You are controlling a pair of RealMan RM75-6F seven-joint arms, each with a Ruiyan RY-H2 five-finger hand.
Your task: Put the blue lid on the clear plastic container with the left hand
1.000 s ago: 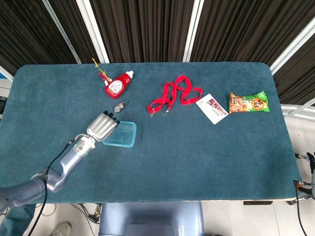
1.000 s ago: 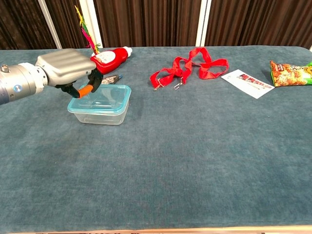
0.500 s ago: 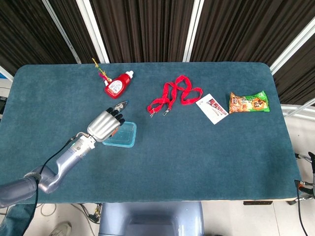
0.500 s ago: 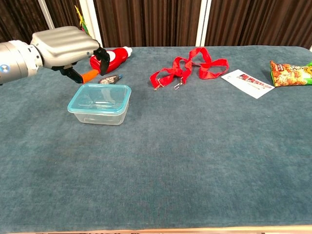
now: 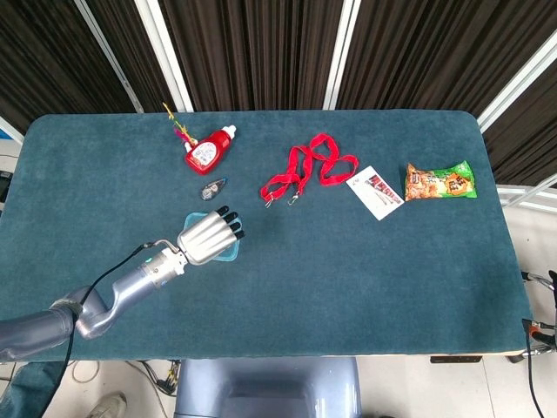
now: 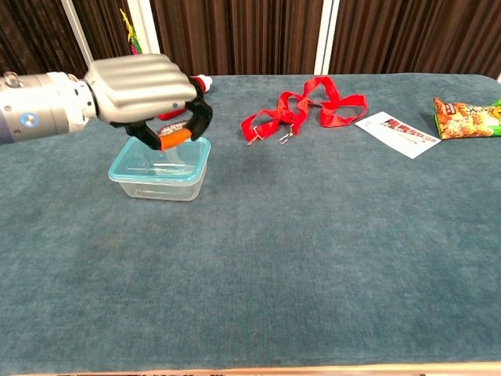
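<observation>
Blue lid [image 6: 160,158]: translucent pale blue, rectangular with rounded corners, seated flat on the container's rim, left of the table's middle, about halfway between the front and back edges.
Clear plastic container [image 6: 159,185]: shallow see-through tub, walls glossy; nothing visible inside.
Left hand [image 6: 149,90]: silver metal shell, dark fingertips, an orange pad on the thumb; hovered just above the lid, fingers curled downward and held side by side, nothing gripped; contact with the lid could not be told.
Left hand, head view [image 5: 209,238]: covered most of the lid, only corners and edges of blue showing.
Right hand: partly in sight at the right edge of the head view.
Table [image 6: 313,258]: covered in dark teal felt-like cloth, rounded corners.
Red bottle [image 5: 209,151]: squat, white cap, lay on its side at the back left.
Small dark pouch [image 5: 213,187]: between bottle and container.
Red lanyard [image 5: 309,170]: looped ribbon with metal clips, mid-table.
White card [image 5: 375,192]: flat, printed, right of the lanyard.
Snack packet [image 5: 439,182]: glossy orange and green, far right.
</observation>
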